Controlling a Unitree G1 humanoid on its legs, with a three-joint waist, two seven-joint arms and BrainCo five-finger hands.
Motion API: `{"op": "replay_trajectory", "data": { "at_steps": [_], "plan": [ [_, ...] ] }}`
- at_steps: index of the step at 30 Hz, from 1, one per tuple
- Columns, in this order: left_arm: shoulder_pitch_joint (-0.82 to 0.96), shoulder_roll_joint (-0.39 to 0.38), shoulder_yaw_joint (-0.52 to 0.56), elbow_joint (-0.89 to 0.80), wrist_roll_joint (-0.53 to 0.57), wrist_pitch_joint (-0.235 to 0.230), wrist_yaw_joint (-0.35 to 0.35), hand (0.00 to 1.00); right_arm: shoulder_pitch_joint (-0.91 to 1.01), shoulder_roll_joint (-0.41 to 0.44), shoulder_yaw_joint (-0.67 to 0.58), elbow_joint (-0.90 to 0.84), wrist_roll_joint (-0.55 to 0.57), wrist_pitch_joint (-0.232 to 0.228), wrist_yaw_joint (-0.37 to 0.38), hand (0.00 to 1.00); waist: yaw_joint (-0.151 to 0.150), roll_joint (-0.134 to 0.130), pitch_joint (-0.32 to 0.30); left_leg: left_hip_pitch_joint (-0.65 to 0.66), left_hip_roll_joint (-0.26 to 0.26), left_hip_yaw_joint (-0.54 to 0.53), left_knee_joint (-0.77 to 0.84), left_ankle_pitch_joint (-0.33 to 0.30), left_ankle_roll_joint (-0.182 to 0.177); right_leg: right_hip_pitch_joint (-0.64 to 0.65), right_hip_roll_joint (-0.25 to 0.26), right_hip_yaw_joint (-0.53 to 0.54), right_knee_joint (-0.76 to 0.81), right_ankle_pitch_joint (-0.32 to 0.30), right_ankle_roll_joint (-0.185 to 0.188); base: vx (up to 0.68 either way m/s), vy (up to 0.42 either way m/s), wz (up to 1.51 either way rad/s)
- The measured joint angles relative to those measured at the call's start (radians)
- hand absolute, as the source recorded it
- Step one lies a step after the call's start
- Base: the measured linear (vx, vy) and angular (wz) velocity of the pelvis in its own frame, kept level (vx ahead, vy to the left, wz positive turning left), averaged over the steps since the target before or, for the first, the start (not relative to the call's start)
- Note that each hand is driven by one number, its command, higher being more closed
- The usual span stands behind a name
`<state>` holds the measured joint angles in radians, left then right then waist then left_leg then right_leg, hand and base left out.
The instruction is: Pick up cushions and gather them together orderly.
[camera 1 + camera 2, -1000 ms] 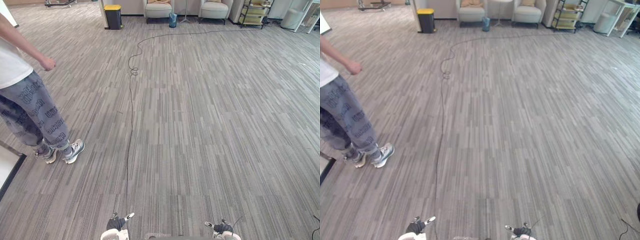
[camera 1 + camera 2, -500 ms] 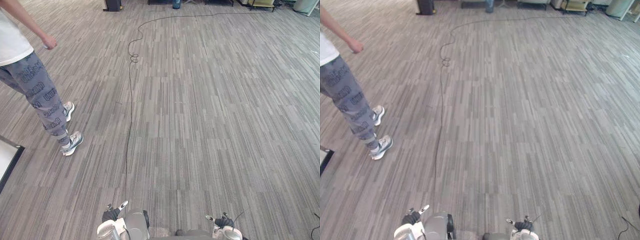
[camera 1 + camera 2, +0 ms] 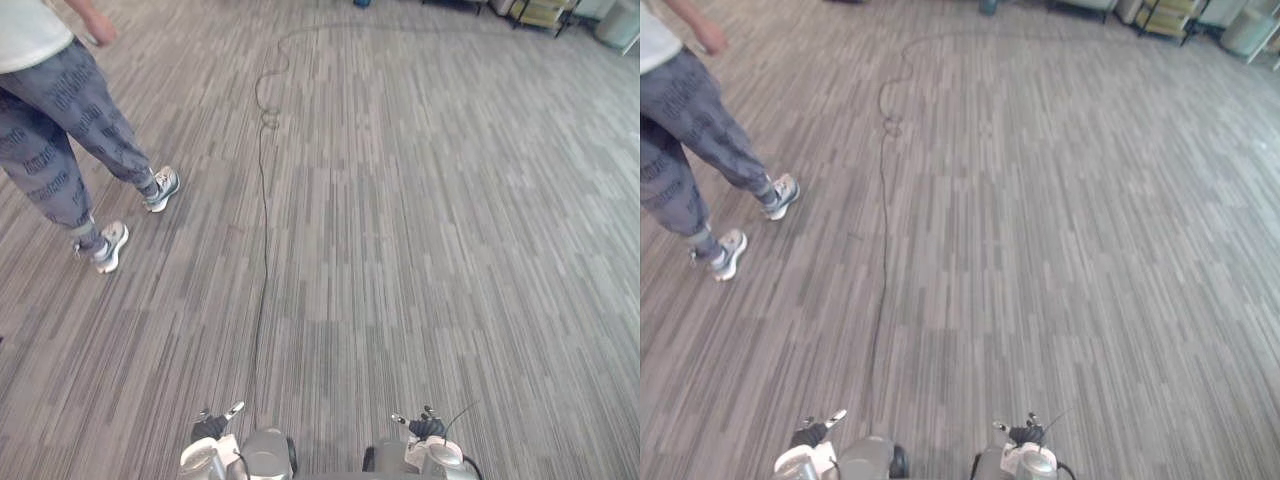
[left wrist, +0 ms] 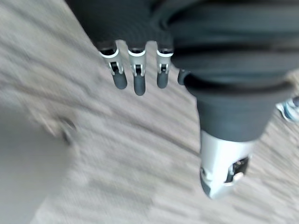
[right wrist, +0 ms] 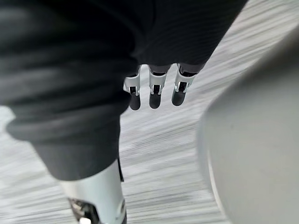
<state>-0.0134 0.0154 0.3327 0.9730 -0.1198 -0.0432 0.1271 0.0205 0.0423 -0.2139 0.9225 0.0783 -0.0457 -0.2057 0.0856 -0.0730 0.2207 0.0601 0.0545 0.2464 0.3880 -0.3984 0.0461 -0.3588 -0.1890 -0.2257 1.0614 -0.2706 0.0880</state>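
Note:
No cushion is in sight on the grey striped carpet. My left hand and my right hand hang low at the bottom edge of the eye views. In the left wrist view the left hand's fingers point straight down over the carpet and hold nothing. The right hand's fingers are just as straight and empty in the right wrist view.
A person in patterned grey trousers and white trainers strides across the carpet at the far left. A shelf cart and a pale round bin stand at the far right end of the room. Open carpet lies ahead.
The camera has tipped further down, so the far armchairs and the yellow-lidded bin have left the picture. The person has taken a stride at the left. Both hands still hang low.

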Motion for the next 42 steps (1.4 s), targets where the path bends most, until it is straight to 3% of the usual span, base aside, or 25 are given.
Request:
{"op": "replay_trajectory", "data": {
  "at_steps": [3,5,7,8,9,10,11,13,16,19,20,21,22,23,24,25,27,28,29,31,33,36,39,41,42],
  "plan": [
    [-0.013,-0.006,-0.016,0.019,0.000,0.001,-0.003,0.00,-0.007,-0.004,-0.021,-0.001,0.000,-0.005,0.004,0.00,-0.011,-0.003,0.002,0.084,-0.001,-0.006,-0.057,-0.025,-0.022,-0.061,0.021,-0.092,-0.289,0.030,-0.027,0.42,-0.031,0.15],
    [-0.010,-0.013,-0.019,0.036,0.001,0.002,-0.005,0.00,-0.025,-0.009,-0.054,0.028,-0.001,-0.002,0.009,0.00,-0.037,0.002,0.001,0.177,-0.008,-0.047,-0.151,-0.031,-0.034,-0.070,0.078,-0.086,-0.600,0.132,-0.060,0.59,-0.087,0.60],
    [-0.008,-0.033,-0.015,0.042,0.016,0.006,-0.007,0.00,-0.029,-0.033,-0.060,0.045,-0.003,0.007,0.011,0.00,-0.046,0.028,-0.001,0.219,0.013,-0.111,-0.157,-0.030,-0.041,-0.057,0.109,-0.068,-0.574,0.215,-0.164,0.68,-0.145,0.70],
    [-0.004,-0.051,-0.005,0.039,0.028,0.004,-0.007,0.00,-0.030,-0.050,-0.071,0.053,-0.017,0.010,0.012,0.00,-0.033,0.068,-0.007,0.199,0.052,-0.131,-0.087,-0.004,-0.084,-0.041,0.124,-0.095,-0.558,0.167,-0.171,0.68,-0.148,0.34],
    [-0.006,-0.053,0.001,0.040,0.033,0.005,-0.007,0.00,-0.032,-0.054,-0.076,0.049,-0.022,0.010,0.013,0.00,-0.034,0.081,-0.004,0.171,0.064,-0.148,-0.014,0.008,-0.100,-0.032,0.130,-0.103,-0.554,0.150,-0.167,0.67,-0.159,0.13],
    [-0.014,-0.065,0.027,0.039,0.039,0.007,-0.008,0.00,-0.034,-0.061,-0.078,0.044,-0.025,0.010,0.015,0.00,-0.037,0.102,0.006,0.078,0.085,-0.178,0.213,0.077,-0.092,0.014,0.150,-0.110,-0.558,0.106,-0.168,0.80,-0.170,-0.09],
    [-0.012,-0.068,0.050,0.036,0.040,0.006,-0.008,0.00,-0.039,-0.071,-0.075,0.045,-0.034,0.012,0.013,0.00,-0.027,0.132,0.020,-0.040,0.129,-0.193,0.508,0.223,-0.094,0.101,0.186,-0.100,-0.603,0.073,-0.174,0.79,-0.138,-0.18],
    [-0.011,-0.066,0.062,0.026,0.040,0.006,-0.016,0.00,-0.043,-0.071,-0.052,0.055,-0.034,0.020,0.009,0.00,-0.021,0.133,0.032,-0.155,0.174,-0.172,0.734,0.169,-0.086,0.217,0.213,-0.077,-0.648,0.028,-0.183,0.69,-0.040,-0.28],
    [0.002,-0.036,0.060,-0.022,0.038,0.001,-0.024,0.00,-0.039,-0.033,-0.009,0.059,-0.007,0.020,0.007,0.00,0.002,0.079,0.041,-0.329,0.176,-0.121,0.721,0.104,-0.077,0.395,0.200,-0.044,-0.746,-0.018,-0.155,0.59,-0.006,-0.23],
    [0.011,-0.039,0.062,-0.067,0.018,-0.012,-0.030,0.00,-0.041,-0.005,0.005,0.077,0.006,0.025,0.006,0.00,0.033,0.058,0.035,-0.480,0.137,-0.058,0.407,0.102,-0.071,0.527,0.159,-0.008,-0.843,-0.056,-0.098,0.65,0.148,-0.31],
    [0.012,-0.046,0.062,-0.077,0.017,-0.018,-0.033,0.00,-0.041,-0.002,0.017,0.077,0.008,0.029,0.005,0.00,0.043,0.055,0.036,-0.509,0.096,-0.058,0.251,0.150,-0.081,0.574,0.128,0.011,-0.868,-0.080,-0.070,0.88,0.332,-0.65],
    [0.015,-0.051,0.066,-0.088,0.010,-0.023,-0.035,0.00,-0.044,-0.002,0.019,0.083,0.008,0.028,0.005,0.00,0.064,0.049,0.035,-0.508,0.061,-0.077,0.101,0.300,-0.092,0.617,0.094,0.055,-0.876,-0.112,-0.049,0.75,0.327,-0.75],
    [0.017,-0.054,0.065,-0.088,0.010,-0.025,-0.035,0.00,-0.042,0.002,0.022,0.086,0.008,0.029,0.005,0.00,0.073,0.048,0.033,-0.498,0.052,-0.075,0.102,0.350,-0.085,0.623,0.086,0.080,-0.877,-0.119,-0.046,0.73,0.326,-0.69],
    [0.014,-0.035,0.061,-0.086,0.010,-0.030,-0.035,0.00,-0.053,0.020,0.035,0.094,0.007,0.031,0.010,0.00,0.070,0.018,0.024,-0.501,0.029,-0.046,0.155,0.269,-0.052,0.617,0.057,0.154,-0.857,-0.096,-0.093,0.57,0.261,-0.42],
    [0.014,-0.039,0.065,-0.088,0.005,-0.034,-0.035,0.00,-0.056,0.020,0.030,0.088,0.006,0.030,0.010,0.00,0.070,0.014,0.022,-0.503,0.037,-0.039,0.199,0.233,-0.031,0.601,0.049,0.191,-0.830,-0.070,-0.083,0.81,0.412,-0.49],
    [0.017,-0.031,0.073,-0.086,-0.003,-0.031,-0.034,0.00,-0.050,0.020,0.029,0.075,0.001,0.028,0.009,0.00,0.080,-0.003,0.011,-0.490,0.042,-0.013,0.270,0.157,-0.006,0.588,0.034,0.237,-0.750,-0.040,-0.051,0.66,0.357,-0.44],
    [0.017,-0.014,0.068,-0.067,-0.007,-0.027,-0.030,0.00,-0.053,0.020,0.031,0.067,-0.001,0.025,0.009,0.00,0.081,-0.032,-0.002,-0.423,0.040,0.052,0.280,0.096,0.018,0.505,0.003,0.293,-0.532,-0.009,0.001,0.66,0.319,-0.77],
    [0.015,-0.010,0.057,-0.046,-0.012,-0.024,-0.027,0.00,-0.050,0.020,0.036,0.049,-0.003,0.016,0.010,0.00,0.076,-0.026,0.002,-0.334,0.039,0.076,0.252,0.073,0.033,0.403,-0.001,0.299,-0.261,0.031,0.080,0.61,0.237,-1.12],
    [0.014,-0.009,0.046,-0.032,-0.013,-0.017,-0.024,0.00,-0.044,0.020,0.037,0.043,-0.008,0.014,0.010,0.00,0.069,-0.019,0.008,-0.266,0.038,0.076,0.227,0.072,0.034,0.345,-0.001,0.272,-0.125,0.035,0.088,0.38,0.129,-0.99],
    [0.014,-0.009,0.022,-0.008,-0.012,-0.012,-0.022,0.00,-0.017,0.020,0.042,0.036,-0.024,0.014,0.012,0.00,0.060,0.003,0.014,-0.133,0.043,0.077,0.144,0.071,0.031,0.248,-0.002,0.165,0.016,0.018,0.048,0.31,0.066,-0.96],
    [0.004,-0.010,0.015,0.001,-0.012,-0.011,-0.022,0.00,-0.001,0.022,0.040,0.005,-0.039,0.011,0.013,0.00,0.036,0.019,0.014,-0.021,0.057,0.107,0.043,0.049,-0.003,0.150,-0.002,0.023,-0.011,-0.011,-0.008,0.45,0.059,-0.87],
    [-0.017,0.004,0.002,0.025,-0.010,-0.008,-0.023,0.00,-0.005,0.020,0.021,-0.006,-0.039,0.003,0.021,0.00,0.021,-0.009,0.022,0.085,0.062,0.200,-0.026,0.002,-0.067,0.034,-0.005,-0.184,-0.315,0.007,-0.057,0.36,0.012,-0.78],
    [-0.019,0.005,-0.034,0.040,-0.010,-0.008,-0.023,0.00,-0.024,0.020,-0.001,-0.001,-0.039,0.005,0.033,0.00,-0.008,-0.005,0.024,0.197,0.052,0.248,-0.101,-0.006,-0.113,0.016,0.050,-0.262,-0.657,0.125,-0.090,0.41,-0.021,-0.37],
    [-0.010,-0.005,-0.060,0.039,-0.008,-0.008,-0.025,0.00,-0.030,0.021,-0.018,-0.002,-0.042,0.007,0.042,0.00,-0.032,0.008,0.017,0.273,0.054,0.224,-0.155,0.000,-0.163,0.026,0.071,-0.261,-0.664,0.247,-0.202,0.62,-0.093,0.17],
    [-0.005,-0.009,-0.057,0.040,0.004,-0.008,-0.026,0.00,-0.030,0.018,-0.021,-0.002,-0.044,0.008,0.045,0.00,-0.035,0.018,0.010,0.274,0.073,0.197,-0.122,0.009,-0.180,0.023,0.084,-0.262,-0.624,0.228,-0.234,0.61,-0.160,0.01]
  ]
}}
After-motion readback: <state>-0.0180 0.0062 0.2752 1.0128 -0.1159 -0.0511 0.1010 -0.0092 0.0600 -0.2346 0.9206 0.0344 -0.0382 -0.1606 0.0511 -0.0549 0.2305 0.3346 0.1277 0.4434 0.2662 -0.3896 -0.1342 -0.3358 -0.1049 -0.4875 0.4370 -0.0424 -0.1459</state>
